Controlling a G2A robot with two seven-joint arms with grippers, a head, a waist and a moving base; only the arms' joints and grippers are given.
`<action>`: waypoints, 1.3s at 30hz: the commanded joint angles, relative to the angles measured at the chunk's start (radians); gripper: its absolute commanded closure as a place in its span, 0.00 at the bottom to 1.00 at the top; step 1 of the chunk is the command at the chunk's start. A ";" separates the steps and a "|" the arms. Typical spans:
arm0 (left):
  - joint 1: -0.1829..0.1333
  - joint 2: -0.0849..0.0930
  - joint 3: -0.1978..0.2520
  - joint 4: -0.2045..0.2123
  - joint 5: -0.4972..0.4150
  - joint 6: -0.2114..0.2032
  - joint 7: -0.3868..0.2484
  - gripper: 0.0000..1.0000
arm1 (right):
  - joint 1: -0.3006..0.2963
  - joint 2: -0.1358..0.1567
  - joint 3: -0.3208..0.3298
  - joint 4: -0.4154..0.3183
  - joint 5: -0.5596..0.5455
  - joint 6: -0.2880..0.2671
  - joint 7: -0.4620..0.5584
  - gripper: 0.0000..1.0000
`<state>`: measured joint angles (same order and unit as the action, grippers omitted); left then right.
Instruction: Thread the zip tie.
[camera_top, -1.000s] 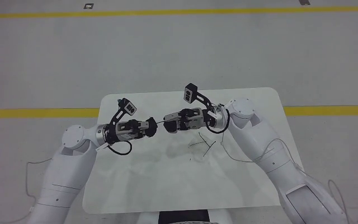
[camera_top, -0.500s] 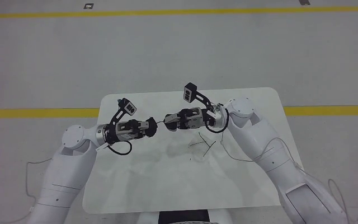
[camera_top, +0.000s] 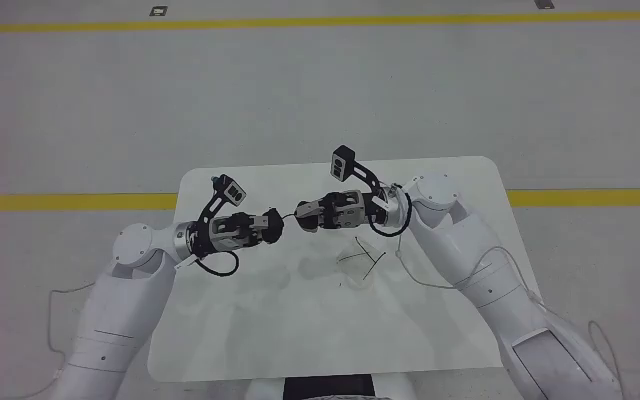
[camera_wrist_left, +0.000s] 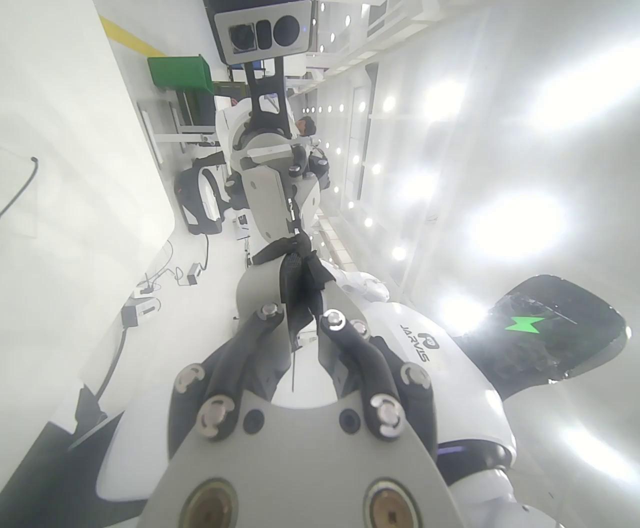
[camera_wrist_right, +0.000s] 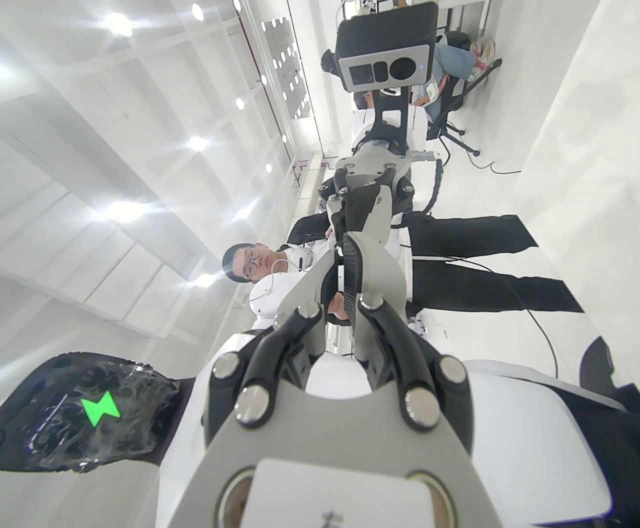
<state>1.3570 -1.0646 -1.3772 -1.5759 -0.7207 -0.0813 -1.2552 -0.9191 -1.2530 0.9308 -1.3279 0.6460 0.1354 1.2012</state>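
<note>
Above the white table (camera_top: 440, 180) my two grippers face each other tip to tip. A thin black zip tie (camera_top: 288, 214) spans the short gap between them. My left gripper (camera_top: 273, 224) is shut on one end of it, and in the left wrist view the strap's thin tail (camera_wrist_left: 293, 367) runs back between the closed fingers of that gripper (camera_wrist_left: 299, 250). My right gripper (camera_top: 304, 214) is shut on the other end, and in the right wrist view it (camera_wrist_right: 343, 239) has its pads pressed together, with the left gripper just beyond.
Several loose black zip ties (camera_top: 362, 258) lie crossed on the table below the right gripper. One of them (camera_wrist_left: 20, 187) shows on the tabletop in the left wrist view. The front half of the table is bare.
The right gripper has shifted slightly toward the table's far edge. The left gripper has barely moved, and stays shut on the tie, while the right one has now closed on it.
</note>
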 joint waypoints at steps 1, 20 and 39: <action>0.002 0.001 -0.004 -0.002 -0.011 -0.008 0.007 0.00 | -0.001 0.001 0.002 -0.001 -0.002 0.001 0.000 1.00; 0.004 0.007 0.017 -0.012 -0.035 -0.027 0.048 0.08 | -0.024 0.002 0.008 -0.021 0.004 0.000 -0.050 1.00; 0.005 0.015 0.031 -0.010 -0.046 -0.036 0.066 0.63 | -0.057 0.009 0.035 -0.047 0.008 0.006 -0.100 1.00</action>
<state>1.3622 -1.0501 -1.3471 -1.5856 -0.7669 -0.1176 -1.1899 -0.9761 -1.2445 0.9662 -1.3750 0.6558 0.1404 1.1006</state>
